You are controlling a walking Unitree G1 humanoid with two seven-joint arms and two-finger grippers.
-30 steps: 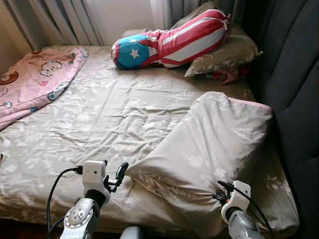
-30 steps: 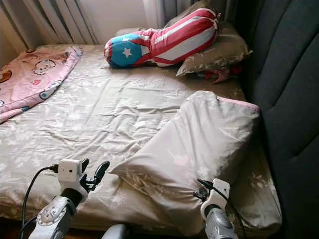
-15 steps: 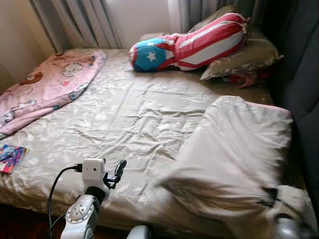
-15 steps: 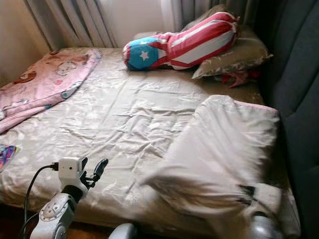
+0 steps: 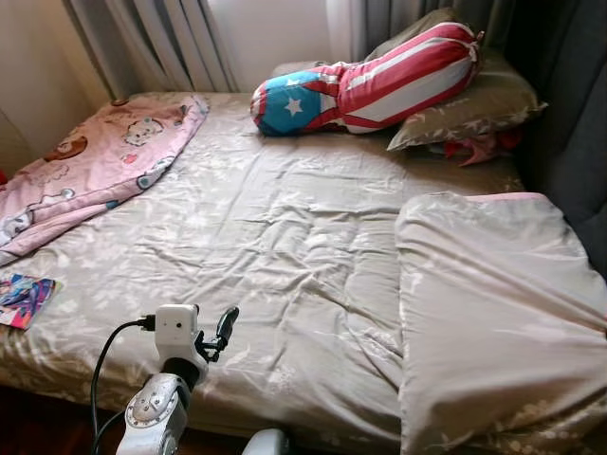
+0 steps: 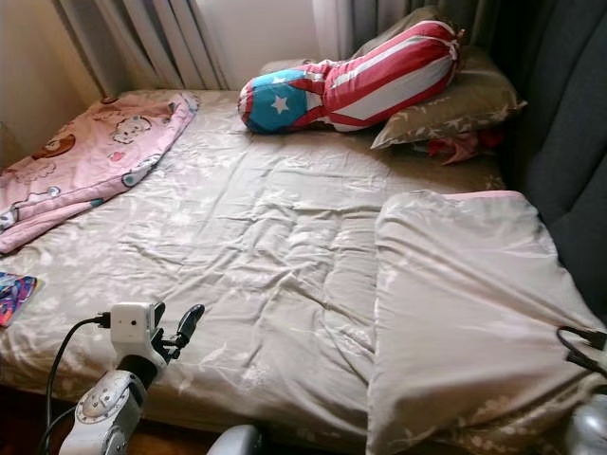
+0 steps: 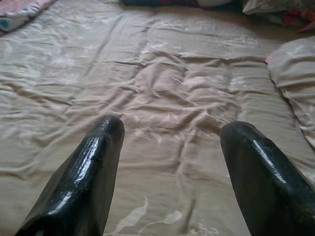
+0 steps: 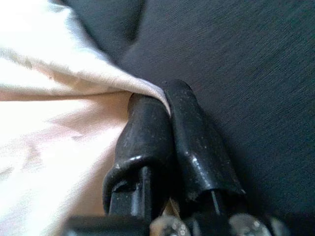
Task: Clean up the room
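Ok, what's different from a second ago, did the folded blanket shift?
The right pincer, shut on the folded blanket's edge, has dragged it from a skewed heap to lie square along the dark headboard side. The head camera also swung left. The left pincer stays open over the sheet; the striped bolster and pink blanket are unchanged.

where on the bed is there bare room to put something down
The widest free patch is the middle of the beige floral sheet, bordered by the pink cartoon blanket, the flag-patterned bolster and the folded beige quilt. The open left hand hovers over its near edge. Pillows crowd the far right corner.
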